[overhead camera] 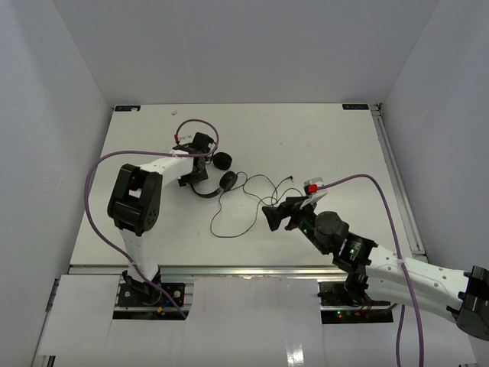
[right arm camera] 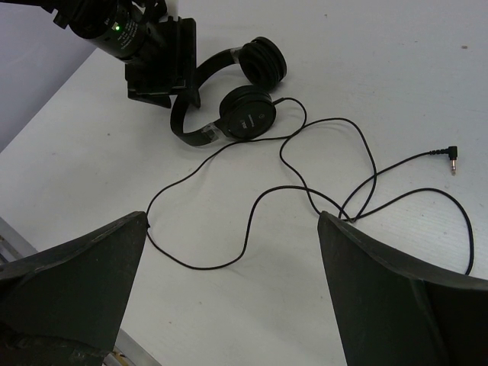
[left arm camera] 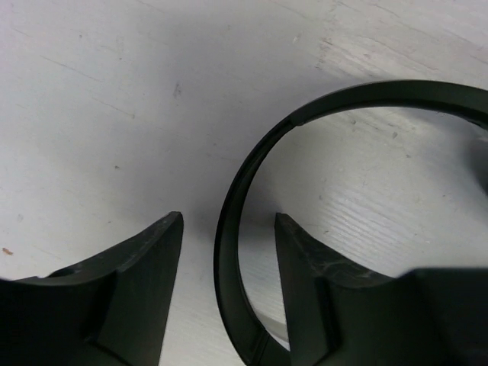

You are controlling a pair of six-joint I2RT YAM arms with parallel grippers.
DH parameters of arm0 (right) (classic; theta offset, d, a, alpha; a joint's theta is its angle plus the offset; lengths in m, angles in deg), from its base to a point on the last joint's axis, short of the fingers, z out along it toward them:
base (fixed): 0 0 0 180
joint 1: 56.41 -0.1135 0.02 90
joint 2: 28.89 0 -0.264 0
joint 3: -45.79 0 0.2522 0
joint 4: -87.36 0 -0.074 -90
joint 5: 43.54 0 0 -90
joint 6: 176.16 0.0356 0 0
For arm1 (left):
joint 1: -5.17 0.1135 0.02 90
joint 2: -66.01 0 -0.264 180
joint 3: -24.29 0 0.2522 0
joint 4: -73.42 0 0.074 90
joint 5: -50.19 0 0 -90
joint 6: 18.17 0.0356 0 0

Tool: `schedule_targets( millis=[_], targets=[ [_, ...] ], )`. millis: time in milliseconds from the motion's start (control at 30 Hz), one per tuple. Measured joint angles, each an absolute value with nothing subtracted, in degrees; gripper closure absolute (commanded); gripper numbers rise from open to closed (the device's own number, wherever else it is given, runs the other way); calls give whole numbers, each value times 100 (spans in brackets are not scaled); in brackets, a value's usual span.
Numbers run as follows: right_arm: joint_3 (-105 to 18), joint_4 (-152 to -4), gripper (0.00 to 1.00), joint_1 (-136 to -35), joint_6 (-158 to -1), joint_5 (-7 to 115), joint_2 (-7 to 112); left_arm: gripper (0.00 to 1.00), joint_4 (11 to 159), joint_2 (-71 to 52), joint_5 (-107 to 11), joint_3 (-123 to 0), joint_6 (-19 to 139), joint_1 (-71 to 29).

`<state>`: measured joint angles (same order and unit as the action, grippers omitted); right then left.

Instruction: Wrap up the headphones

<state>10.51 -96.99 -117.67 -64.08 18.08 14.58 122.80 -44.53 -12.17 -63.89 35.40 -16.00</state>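
Observation:
The black headphones (overhead camera: 221, 174) lie on the white table left of centre, with two round earcups (overhead camera: 228, 180) and a thin headband (overhead camera: 200, 191). My left gripper (overhead camera: 192, 177) is open and down at the table. Its fingers straddle the headband (left arm camera: 227, 252) without clamping it. The thin black cable (overhead camera: 233, 218) runs in loose loops to the right and ends in a plug (overhead camera: 295, 180). My right gripper (overhead camera: 271, 216) is open and empty, hovering above the cable loops (right arm camera: 252, 221). The right wrist view shows the headphones (right arm camera: 245, 113), the plug (right arm camera: 450, 152) and the left gripper (right arm camera: 164, 69).
White walls enclose the table on three sides. A metal rail (overhead camera: 393, 176) runs along the right edge. Thick purple robot cables (overhead camera: 99, 172) arc over both arms. The table's near edge (right arm camera: 15, 236) shows at the left of the right wrist view.

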Motion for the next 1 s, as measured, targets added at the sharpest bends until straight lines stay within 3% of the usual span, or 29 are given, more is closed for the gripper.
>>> schedule_targets(
  millis=[133, 300, 433, 733, 1000],
  targets=[
    [1052, -9695, 1, -11767, -6405, 1808, 1421, 49, 12171, -4497, -1263, -6411, 3529, -1597],
    [1054, -9695, 1, -11767, -6403, 1808, 1379, 72, 12016, -4523, -1408, -6409, 3517, -1570],
    [1084, -9696, 1, -11767, -6401, 1808, 1367, 99, 11917, -4549, -1520, -6408, 3556, -1549],
    [1125, -9677, 1, -11767, -6412, 1818, 1385, 100, 11714, -4251, -1668, -6155, 3536, -1521],
    [1255, -9946, 0, -11767, -6697, 2083, 1350, 100, 12091, -2575, -1632, -5937, 3988, -1519]
  ],
)
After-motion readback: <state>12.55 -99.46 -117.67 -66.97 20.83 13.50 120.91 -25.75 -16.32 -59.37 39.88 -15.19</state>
